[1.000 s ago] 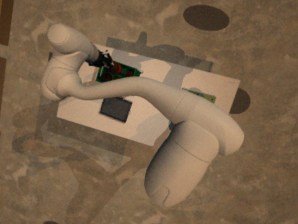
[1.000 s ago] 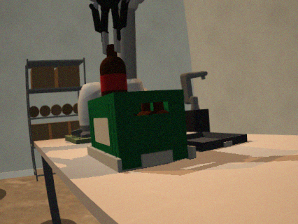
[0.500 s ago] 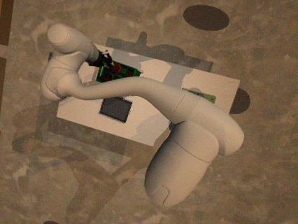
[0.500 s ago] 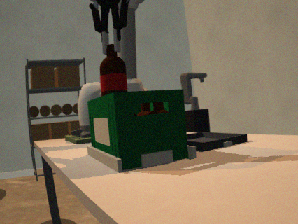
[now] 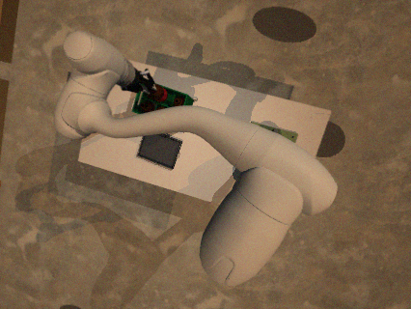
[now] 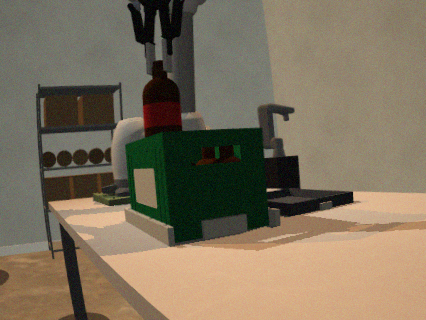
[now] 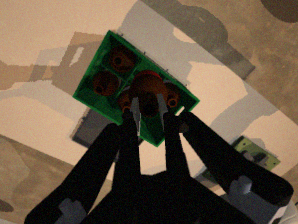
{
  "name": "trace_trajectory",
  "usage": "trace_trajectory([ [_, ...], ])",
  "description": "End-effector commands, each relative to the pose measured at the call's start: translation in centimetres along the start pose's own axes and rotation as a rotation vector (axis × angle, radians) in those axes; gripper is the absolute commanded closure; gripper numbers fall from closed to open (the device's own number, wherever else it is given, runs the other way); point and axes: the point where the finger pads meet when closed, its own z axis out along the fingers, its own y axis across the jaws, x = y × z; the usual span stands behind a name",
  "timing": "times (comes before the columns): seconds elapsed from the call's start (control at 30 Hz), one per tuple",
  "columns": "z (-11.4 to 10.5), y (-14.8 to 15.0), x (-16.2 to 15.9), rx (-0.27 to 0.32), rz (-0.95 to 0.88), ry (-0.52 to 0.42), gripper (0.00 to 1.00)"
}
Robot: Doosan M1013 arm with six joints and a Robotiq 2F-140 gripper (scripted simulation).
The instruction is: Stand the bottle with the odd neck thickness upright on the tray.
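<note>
A green crate [image 6: 197, 182] stands on the table, also seen from above in the top view [image 5: 161, 99] and in the wrist view [image 7: 135, 95]. My gripper [image 6: 158, 57] is shut on the neck of a brown bottle with a red label [image 6: 161, 107], which stands half out of the crate's top. In the wrist view my fingertips clasp this bottle [image 7: 148, 92] from above. Other brown bottles [image 7: 114, 72] sit low in the crate's cells. The dark tray [image 5: 160, 150] lies flat beside the crate; it also shows behind the crate in the exterior view [image 6: 310, 200].
A small green board [image 5: 280, 131] lies at the table's far end near my arm's base. A shelf rack [image 6: 75, 150] stands beyond the table. My arm [image 5: 217, 130] stretches across the table over the tray's edge.
</note>
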Motion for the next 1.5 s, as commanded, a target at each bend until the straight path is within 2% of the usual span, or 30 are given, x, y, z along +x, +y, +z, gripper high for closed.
trace_trajectory([
  [0.0, -0.40, 0.00, 0.00, 0.000, 0.000, 0.000, 1.00],
  [0.33, -1.28, 0.00, 0.00, 0.000, 0.000, 0.000, 1.00],
  [1.47, -1.35, 0.00, 0.00, 0.000, 0.000, 0.000, 1.00],
])
